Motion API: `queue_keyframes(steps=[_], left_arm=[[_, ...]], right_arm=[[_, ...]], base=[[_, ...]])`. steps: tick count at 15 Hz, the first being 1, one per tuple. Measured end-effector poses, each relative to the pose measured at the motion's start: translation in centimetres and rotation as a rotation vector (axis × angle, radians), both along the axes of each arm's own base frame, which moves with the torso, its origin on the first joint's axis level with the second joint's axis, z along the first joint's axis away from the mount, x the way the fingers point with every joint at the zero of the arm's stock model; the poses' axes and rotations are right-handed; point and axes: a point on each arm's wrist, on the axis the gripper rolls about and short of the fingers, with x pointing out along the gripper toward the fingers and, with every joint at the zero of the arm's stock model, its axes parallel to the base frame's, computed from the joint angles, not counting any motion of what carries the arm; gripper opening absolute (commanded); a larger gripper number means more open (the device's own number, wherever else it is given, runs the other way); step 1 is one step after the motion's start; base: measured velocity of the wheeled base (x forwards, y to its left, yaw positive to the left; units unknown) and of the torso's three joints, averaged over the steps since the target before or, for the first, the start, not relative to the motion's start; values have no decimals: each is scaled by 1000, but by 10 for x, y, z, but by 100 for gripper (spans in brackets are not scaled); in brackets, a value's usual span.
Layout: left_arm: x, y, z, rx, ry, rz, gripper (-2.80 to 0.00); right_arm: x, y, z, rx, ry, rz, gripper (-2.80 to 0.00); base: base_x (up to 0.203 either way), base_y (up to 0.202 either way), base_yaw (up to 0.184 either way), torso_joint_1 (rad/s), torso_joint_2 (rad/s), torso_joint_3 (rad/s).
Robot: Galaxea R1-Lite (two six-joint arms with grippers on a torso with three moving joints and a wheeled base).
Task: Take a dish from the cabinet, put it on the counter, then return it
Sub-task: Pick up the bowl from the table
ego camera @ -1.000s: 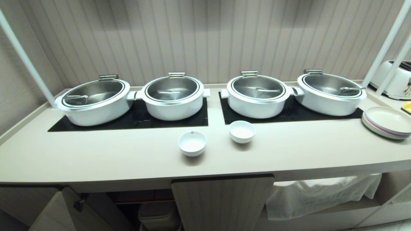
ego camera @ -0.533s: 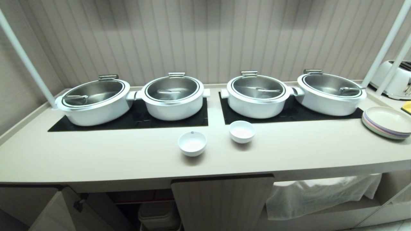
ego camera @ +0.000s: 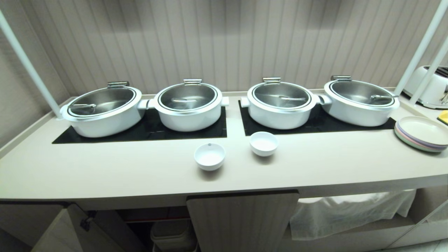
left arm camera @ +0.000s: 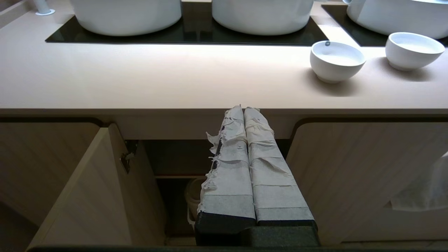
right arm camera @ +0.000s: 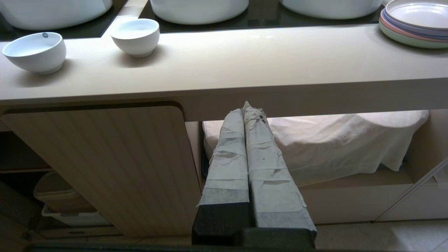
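I see dish [ego camera: 209, 156] sitting upright on counter [ego camera: 105, 168], mid-length, near front edge, dark dot on wall facing pots. Second white bowl [ego camera: 263, 143] just beside it toward right end, apart, closer to black cooktop panels. Left gripper [left arm camera: 244, 109] pressed together, empty, hanging below counter's front edge before cabinet [ego camera: 241, 220], whose left door stands open. Right gripper [right arm camera: 245, 106] also together, empty, under counter edge before white cloth [right arm camera: 332, 140]. Plate stack [ego camera: 421, 133] at counter's right end.
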Motion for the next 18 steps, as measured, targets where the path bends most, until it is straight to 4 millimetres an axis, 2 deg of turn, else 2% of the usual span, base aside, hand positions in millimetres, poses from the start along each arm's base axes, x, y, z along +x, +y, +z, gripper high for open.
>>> queue_keyframes(steps=[3, 9, 18], left_arm=[[0, 0, 0, 0, 0, -1, -280], [0, 0, 0, 0, 0, 1, -280], [0, 0, 0, 2, 2, -1, -280]], right_arm=[[0, 0, 0, 0, 0, 0, -280], [0, 0, 0, 0, 1, 0, -280], [0, 0, 0, 0, 0, -1, -280]], base=[[0, -29, 7, 2, -1, 0], [0, -167, 2, 1, 0, 4], [0, 0, 0, 0, 0, 0]])
